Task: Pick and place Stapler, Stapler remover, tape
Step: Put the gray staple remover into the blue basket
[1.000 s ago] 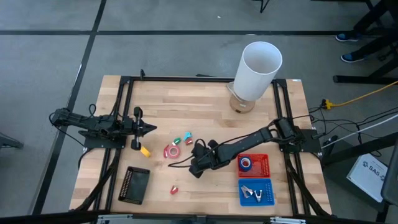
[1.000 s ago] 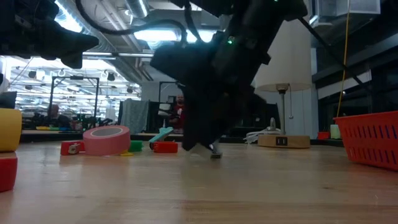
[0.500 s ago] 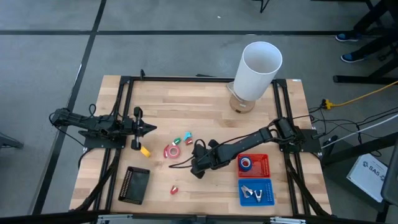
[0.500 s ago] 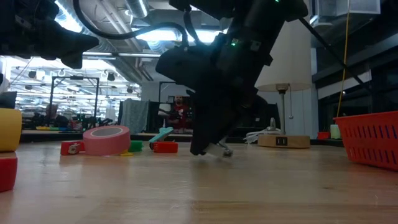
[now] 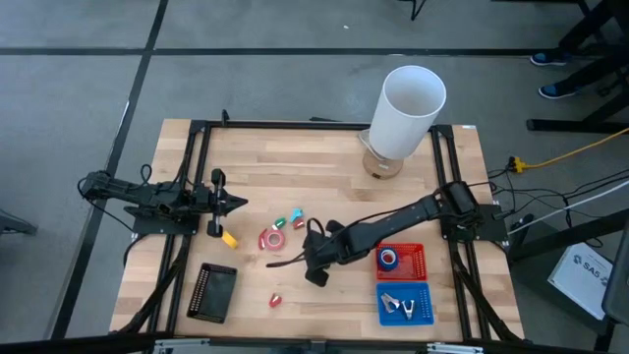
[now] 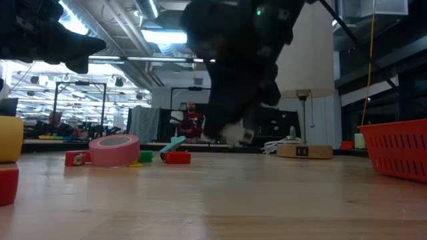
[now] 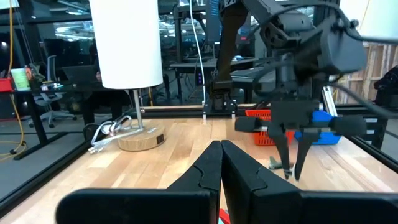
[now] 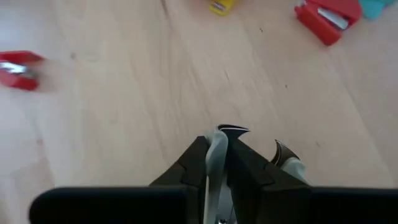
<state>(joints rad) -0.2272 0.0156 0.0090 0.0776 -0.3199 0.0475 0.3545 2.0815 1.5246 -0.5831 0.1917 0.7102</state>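
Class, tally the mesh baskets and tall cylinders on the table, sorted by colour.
Red basket: 1
Blue basket: 1
Black basket: 1
White cylinder: 1
Total: 4

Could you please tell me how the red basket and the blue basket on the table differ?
The red basket lies nearer the table's middle; the blue basket sits beside it, nearer the table's edge. The red basket holds a blue tape roll, while the blue basket holds two metal staple removers. Both are shallow, perforated trays of similar size, side by side.
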